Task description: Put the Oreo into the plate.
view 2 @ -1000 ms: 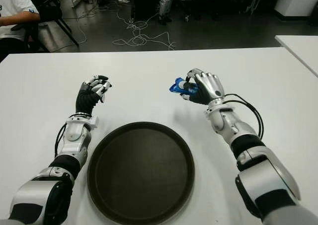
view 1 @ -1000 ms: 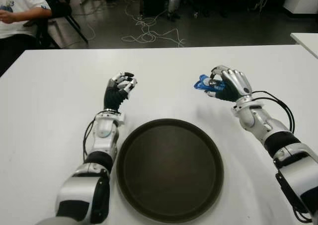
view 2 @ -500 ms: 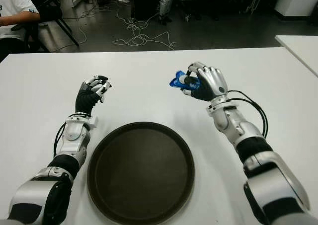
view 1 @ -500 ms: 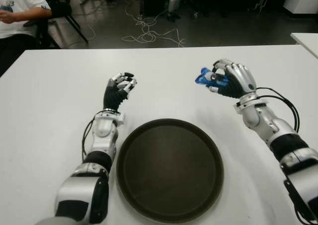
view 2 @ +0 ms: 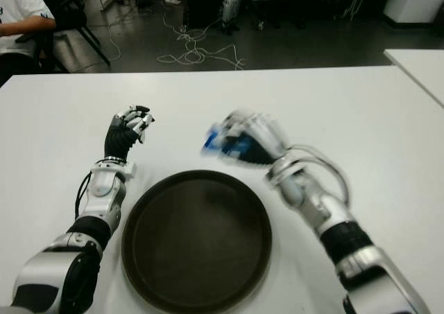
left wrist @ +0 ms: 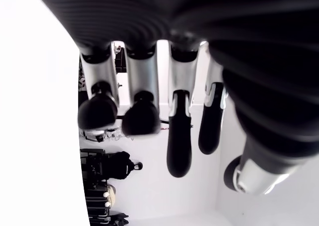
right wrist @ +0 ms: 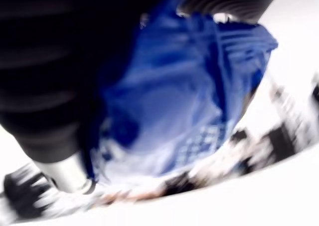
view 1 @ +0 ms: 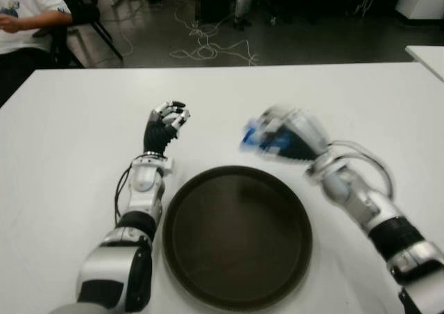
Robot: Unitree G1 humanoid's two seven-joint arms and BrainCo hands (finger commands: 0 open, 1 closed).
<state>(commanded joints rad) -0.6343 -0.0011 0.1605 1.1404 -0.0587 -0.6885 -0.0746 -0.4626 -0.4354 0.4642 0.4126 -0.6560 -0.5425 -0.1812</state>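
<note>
Right hand [view 2: 253, 142] blurred, above white table [view 2: 361, 113], just beyond far rim of round dark-brown plate [view 2: 196, 239], fingers clamped on blue Oreo packet [view 2: 220, 142]. Left hand [view 2: 126, 130] left of plate, fingers curled, holding nothing.

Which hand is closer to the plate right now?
Right. The right hand, holding the Oreo, hovers by the plate's far rim; the left hand sits beyond its left edge.

Bright table, motion-blurred right robot hand [view 1: 288, 134]
</note>
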